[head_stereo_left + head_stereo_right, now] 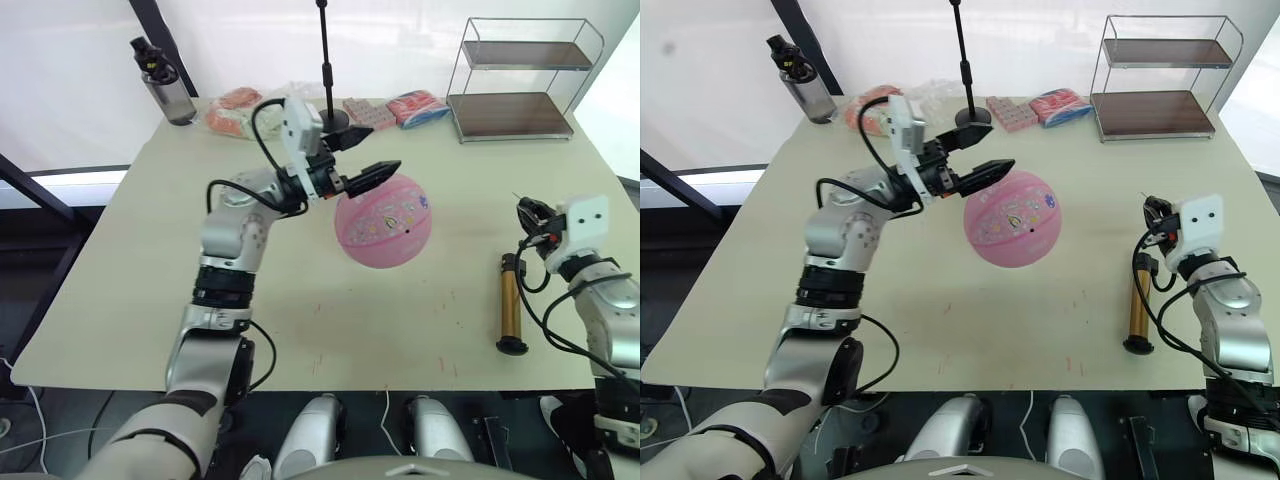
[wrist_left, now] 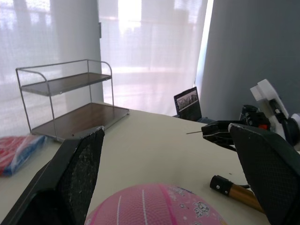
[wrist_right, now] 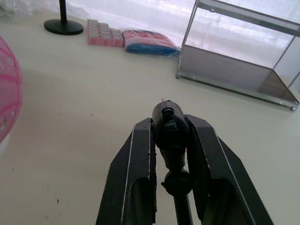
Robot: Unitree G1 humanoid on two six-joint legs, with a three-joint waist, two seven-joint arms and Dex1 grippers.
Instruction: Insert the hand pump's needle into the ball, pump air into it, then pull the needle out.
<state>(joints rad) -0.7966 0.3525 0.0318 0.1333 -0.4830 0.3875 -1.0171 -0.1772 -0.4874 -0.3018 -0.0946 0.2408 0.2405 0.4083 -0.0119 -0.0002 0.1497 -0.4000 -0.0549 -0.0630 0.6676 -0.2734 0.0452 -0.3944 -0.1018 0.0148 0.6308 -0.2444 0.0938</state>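
Note:
The pink ball (image 1: 383, 222) rests mid-table. My left gripper (image 1: 364, 156) is open, its two black fingers spread over the ball's upper left side without touching it; in the left wrist view the ball (image 2: 157, 206) lies below and between the fingers (image 2: 77, 173). The hand pump (image 1: 510, 305), a gold barrel with black caps, lies on the table at the right. Its black hose rises to my right gripper (image 1: 528, 212), which is shut on the needle's black fitting (image 3: 169, 129). The needle (image 2: 194, 132) points past the ball, well clear of it.
A wire two-tier shelf (image 1: 520, 80) stands at the back right. A black stand pole (image 1: 325, 60), snack packets (image 1: 235, 112), a pink box (image 1: 368, 112) and a bottle (image 1: 165, 88) line the far edge. Bare tabletop lies between the ball and the pump.

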